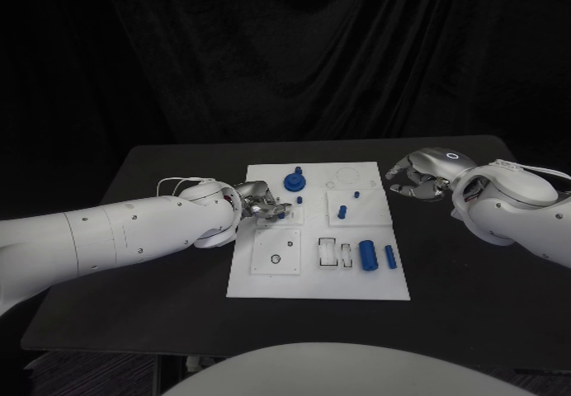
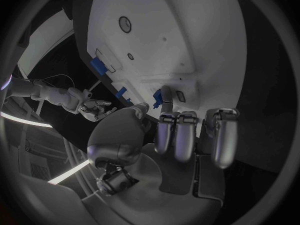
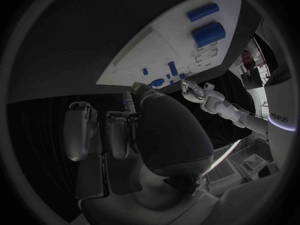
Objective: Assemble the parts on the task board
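Your left hand (image 1: 264, 208) sits at the task board's (image 1: 312, 285) left edge, fingertips beside a small blue part (image 2: 158, 98), though whether they hold it cannot be told. Next, seat it squarely in its slot. Your right hand (image 1: 412, 177) hovers beside the far corner, fingers curled, holding nothing.

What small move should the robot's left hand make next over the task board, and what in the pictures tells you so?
Probably ease the left hand down to seat a small blue part at the task board's left edge. Its fingers already reach over that edge beside the part, though whether they hold it cannot be told. The right hand waits off the board.
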You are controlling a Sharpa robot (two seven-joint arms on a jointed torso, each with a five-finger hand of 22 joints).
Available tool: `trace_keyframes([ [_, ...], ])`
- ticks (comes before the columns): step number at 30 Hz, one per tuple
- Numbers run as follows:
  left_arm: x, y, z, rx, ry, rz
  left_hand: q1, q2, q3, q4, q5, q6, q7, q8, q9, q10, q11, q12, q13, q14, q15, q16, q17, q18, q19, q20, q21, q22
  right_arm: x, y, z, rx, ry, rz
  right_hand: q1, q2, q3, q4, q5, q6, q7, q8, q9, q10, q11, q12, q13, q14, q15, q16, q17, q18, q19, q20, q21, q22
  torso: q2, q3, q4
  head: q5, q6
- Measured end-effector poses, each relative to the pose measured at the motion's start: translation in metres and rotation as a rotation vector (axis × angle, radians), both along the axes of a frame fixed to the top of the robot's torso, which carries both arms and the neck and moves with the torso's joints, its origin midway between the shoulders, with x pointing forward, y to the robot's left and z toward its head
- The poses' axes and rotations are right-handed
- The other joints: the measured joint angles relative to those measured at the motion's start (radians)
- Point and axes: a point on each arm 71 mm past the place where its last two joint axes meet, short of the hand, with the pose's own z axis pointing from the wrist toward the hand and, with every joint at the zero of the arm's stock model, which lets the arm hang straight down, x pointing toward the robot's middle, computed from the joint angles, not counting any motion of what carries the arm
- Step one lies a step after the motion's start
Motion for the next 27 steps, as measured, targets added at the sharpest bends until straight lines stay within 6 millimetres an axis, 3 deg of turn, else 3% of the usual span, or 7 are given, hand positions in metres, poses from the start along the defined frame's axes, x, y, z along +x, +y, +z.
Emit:
trace_keyframes([
  [6,-0.001,0.002,0.000,-0.025,-0.028,0.000,-0.040,0.024,-0.044,0.001,-0.004,-0.009,0.009,0.000,-0.005,-0.003,0.003,0.000,0.000,-0.003,0.003,0.000,0.000,0.000,0.003,0.003,0.000,0.000,0.000,0.000,0.000,0.000,0.000,-0.001,0.000,0.000,0.003,0.003,0.000,0.000,0.000,0.000,0.000,0.000,0.000,0.000,0.000,0.000,0.000,0.000,0.000,0.000,0.000,0.000,0.000,0.000,0.000,-0.0001,0.0005,0.001,0.000],
  [13,-0.005,0.008,0.004,-0.067,-0.089,0.019,0.033,0.014,-0.076,-0.005,0.053,-0.010,-0.001,0.049,0.074,-0.003,0.003,0.000,0.000,-0.003,0.003,0.000,0.000,0.000,0.003,0.003,0.017,0.000,0.000,-0.002,0.000,-0.001,0.001,-0.004,0.000,0.000,0.003,0.003,0.004,0.000,0.000,0.000,-0.001,0.000,0.000,0.000,0.000,0.000,0.000,0.000,0.000,0.000,0.000,0.000,0.000,0.000,0.000,-0.0001,0.0003,-0.003,0.000],
  [24,0.015,0.016,0.051,-0.057,-0.170,0.044,0.055,0.009,-0.096,-0.003,0.055,-0.006,-0.005,0.063,0.100,0.000,0.000,0.000,0.000,-0.003,0.003,0.000,0.000,0.000,0.003,0.003,0.023,0.000,0.000,-0.003,0.000,-0.002,0.001,-0.007,0.000,0.000,0.007,0.007,0.012,0.000,0.000,0.000,-0.002,0.000,0.000,0.000,0.000,0.000,0.000,0.000,0.000,0.000,0.000,0.000,0.000,0.000,0.000,-0.0003,-0.0013,0.001,0.000],
  [27,0.018,0.018,0.058,-0.039,-0.164,0.045,0.123,0.002,-0.102,-0.009,0.095,-0.015,-0.014,0.069,0.122,-0.003,-0.004,0.000,0.000,-0.003,-0.004,0.000,0.000,0.000,0.000,0.000,0.023,0.000,0.000,-0.002,0.000,-0.002,0.001,-0.007,0.000,0.000,0.007,0.007,0.012,0.000,0.000,0.000,-0.002,0.000,0.000,0.000,0.000,0.000,0.000,0.000,0.000,0.000,0.000,0.000,0.000,0.000,0.000,-0.0002,-0.0031,0.003,0.000],
])
